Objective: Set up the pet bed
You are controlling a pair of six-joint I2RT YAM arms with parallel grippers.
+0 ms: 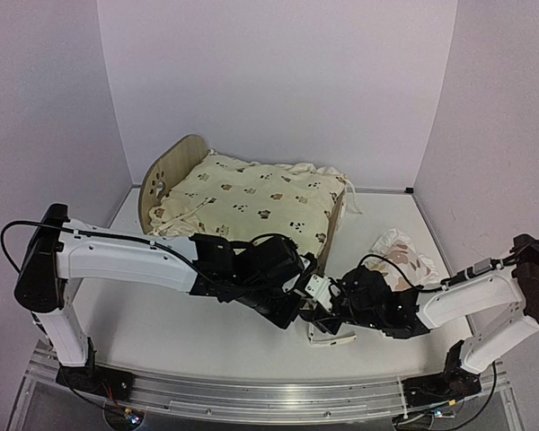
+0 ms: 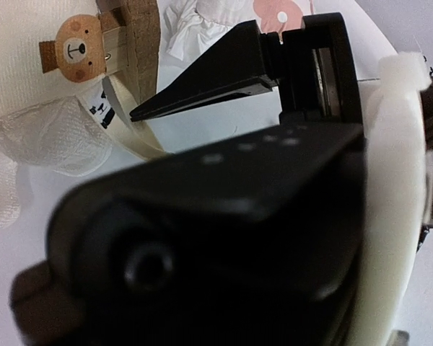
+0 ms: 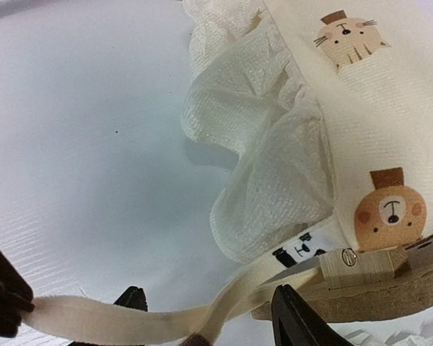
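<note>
The pet bed (image 1: 166,175) stands at the back left, with its rounded headboard on the left and its low footboard (image 1: 334,220) on the right. The cream animal-print cushion (image 1: 251,202) lies in it. Both grippers meet at the bed's near foot corner. In the right wrist view a cream tie string (image 3: 159,317) runs from the cushion (image 3: 375,94) past the wooden corner (image 3: 368,267). It passes between my right gripper's (image 3: 209,306) spread fingers. Its far end is pinched in a dark part at the left edge, apparently my left gripper (image 1: 302,287). The left gripper's own jaws are blocked in the left wrist view.
The small white ruffled flowered pillow (image 1: 404,259) lies on the table to the right of the bed. The right gripper's black body fills most of the left wrist view, with one of its fingers (image 2: 202,86) beside the footboard (image 2: 141,43). White walls enclose the table.
</note>
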